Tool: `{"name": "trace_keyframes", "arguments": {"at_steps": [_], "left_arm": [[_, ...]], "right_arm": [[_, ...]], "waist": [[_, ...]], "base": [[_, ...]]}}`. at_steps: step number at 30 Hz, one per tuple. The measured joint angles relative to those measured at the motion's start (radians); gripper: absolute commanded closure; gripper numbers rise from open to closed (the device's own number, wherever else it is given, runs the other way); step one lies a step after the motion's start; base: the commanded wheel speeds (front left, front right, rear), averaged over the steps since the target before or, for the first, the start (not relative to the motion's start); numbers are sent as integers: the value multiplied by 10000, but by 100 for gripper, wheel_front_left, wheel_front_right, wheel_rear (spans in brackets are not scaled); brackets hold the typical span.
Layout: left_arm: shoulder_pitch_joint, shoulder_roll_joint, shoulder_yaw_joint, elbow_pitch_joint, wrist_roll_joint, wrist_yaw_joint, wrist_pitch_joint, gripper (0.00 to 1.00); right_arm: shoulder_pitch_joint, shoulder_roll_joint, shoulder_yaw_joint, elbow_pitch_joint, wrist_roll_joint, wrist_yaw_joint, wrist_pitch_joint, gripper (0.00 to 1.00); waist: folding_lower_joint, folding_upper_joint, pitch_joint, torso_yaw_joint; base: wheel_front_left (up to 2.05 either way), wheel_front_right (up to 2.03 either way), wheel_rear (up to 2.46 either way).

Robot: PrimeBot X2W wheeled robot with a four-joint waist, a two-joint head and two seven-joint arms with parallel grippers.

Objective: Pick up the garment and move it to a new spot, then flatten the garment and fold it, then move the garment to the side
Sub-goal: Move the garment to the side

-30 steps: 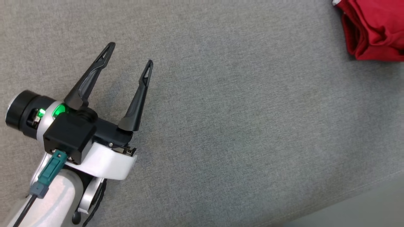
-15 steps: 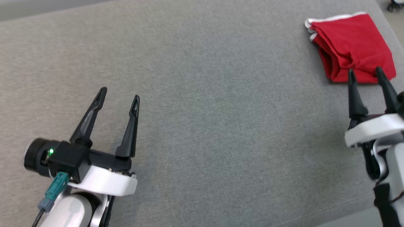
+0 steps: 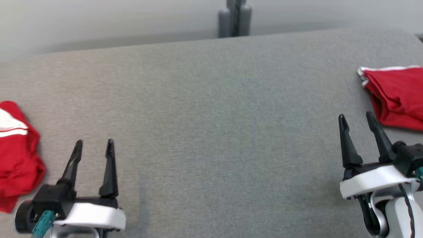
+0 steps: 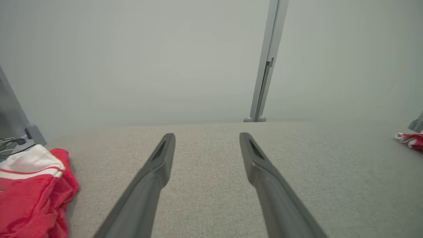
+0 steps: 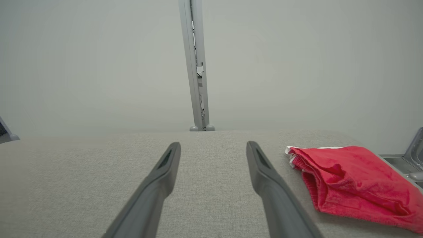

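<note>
Head view looks down; wrist views skim low; all share grey surface (image 3: 211,132).

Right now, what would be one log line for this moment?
left gripper: open, empty | right gripper: open, empty | folded garment: right side | crumpled garment: left side, untouched

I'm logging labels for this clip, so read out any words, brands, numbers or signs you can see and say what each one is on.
There is no text to read in these pictures.
On the folded red garment: white edging, no lettering.
On the crumpled red garment: white stripes, no print or legible tag.
On the left gripper and right gripper: no readable markings.
On the grey padded surface and grey post: plain.
</note>
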Motion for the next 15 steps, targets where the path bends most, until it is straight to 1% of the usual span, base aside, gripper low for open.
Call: {"name": "trace_keyframes", "arguments": {"at_steps": [2, 7, 11, 15], "left_arm": [[287, 42, 148, 21, -84, 86, -56, 0], [883, 165, 232, 67, -219, 121, -75, 0], [1302, 244, 224, 42, -236, 173, -71, 0], [1684, 318, 194, -12, -303, 213, -21, 0]], "right_arm": [[280, 56, -44, -295, -77, 0, 213, 0], [1017, 140, 17, -874, -123, 0, 694, 0], [1612, 171, 44, -1244, -184, -2, 995, 0], [2123, 184, -2, -1649, -224, -2, 1266, 0]], "waist": [[0, 0, -270, 206], [0, 0, -917, 526], [0, 0, -1349, 562], [0, 0, -1673, 452]], "base": [[0, 0, 0], [0, 0, 0], [0, 0, 0], [0, 0, 0]]}}
